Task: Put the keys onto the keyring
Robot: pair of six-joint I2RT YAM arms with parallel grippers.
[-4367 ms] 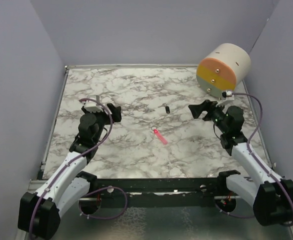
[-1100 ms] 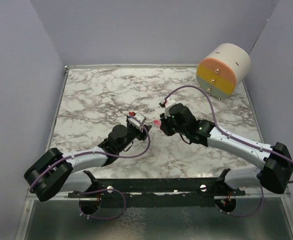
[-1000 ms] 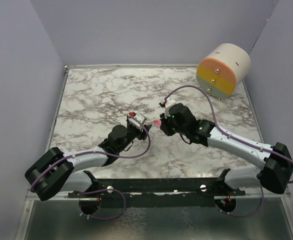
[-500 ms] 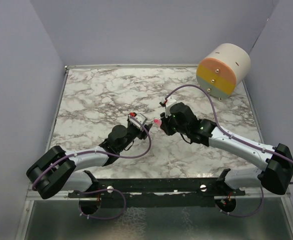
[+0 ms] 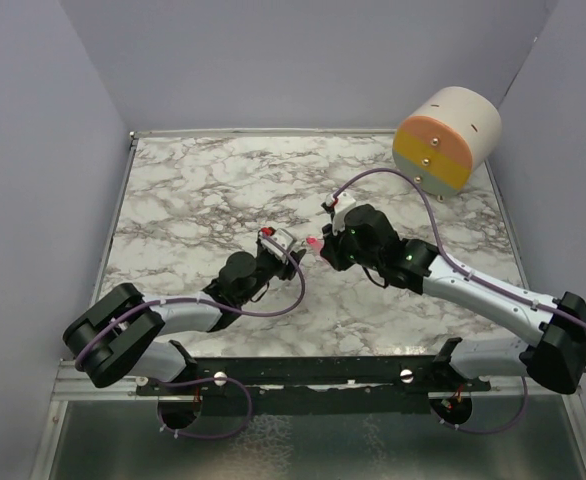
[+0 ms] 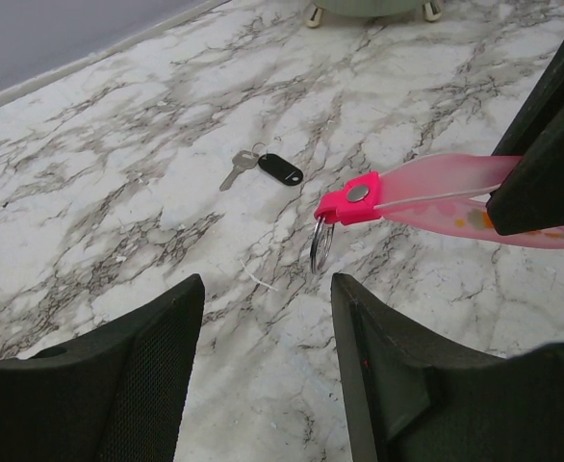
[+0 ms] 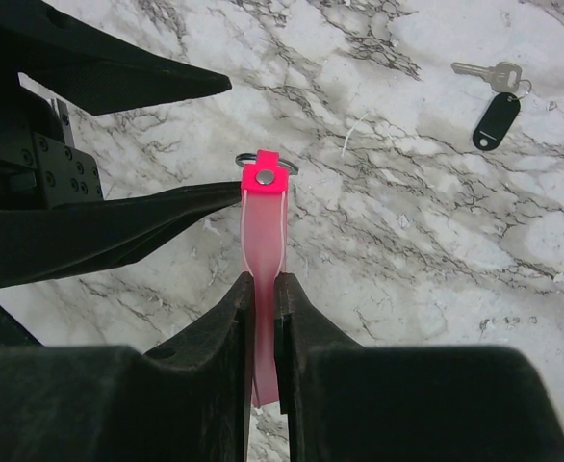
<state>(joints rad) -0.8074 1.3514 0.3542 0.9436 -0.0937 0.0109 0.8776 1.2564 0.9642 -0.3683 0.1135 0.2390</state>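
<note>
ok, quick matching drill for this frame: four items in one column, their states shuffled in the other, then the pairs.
Column A
1. keyring
2. key
3. left tool
4. right tool

Column B
a. lying loose on the marble table
b. open, holding nothing
c. shut on the pink strap
d. gripped by its strap, ring end free

Pairs: 1-d, 2-a, 3-b, 4-c

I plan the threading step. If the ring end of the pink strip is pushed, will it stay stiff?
Probably bends: the keyring looks thin and translucent, clamped by the right gripper far from its ring. The ring hangs free, so it likely swings.
</note>
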